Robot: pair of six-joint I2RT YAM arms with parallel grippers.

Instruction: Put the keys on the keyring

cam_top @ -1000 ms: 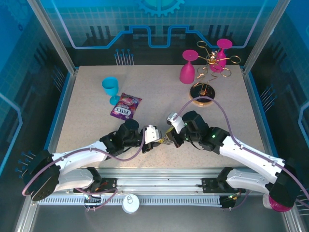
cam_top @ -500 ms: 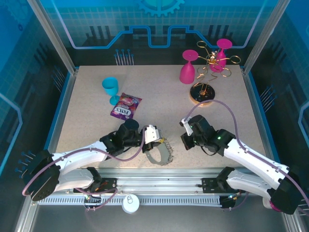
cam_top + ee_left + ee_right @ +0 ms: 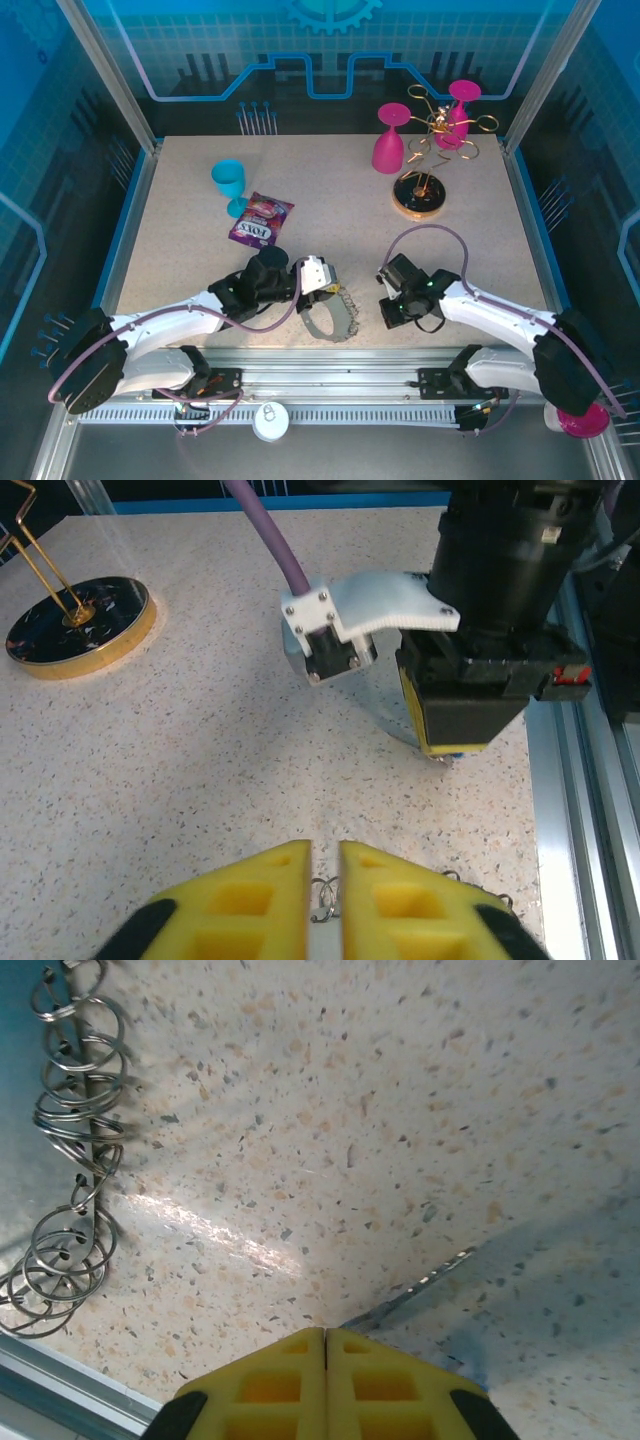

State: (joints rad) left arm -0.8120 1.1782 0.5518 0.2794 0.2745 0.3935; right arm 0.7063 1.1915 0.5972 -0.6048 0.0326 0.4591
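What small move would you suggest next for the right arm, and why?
Probably bring the right gripper over to the keyring. It is shut, with a thin blade, likely a key, poking out at the tips, and the left gripper is slightly open above the ring. The two stand apart, so threading cannot start.

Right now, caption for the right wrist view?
Right gripper shut over the table, thin metal blade at its tips, keyring at left.
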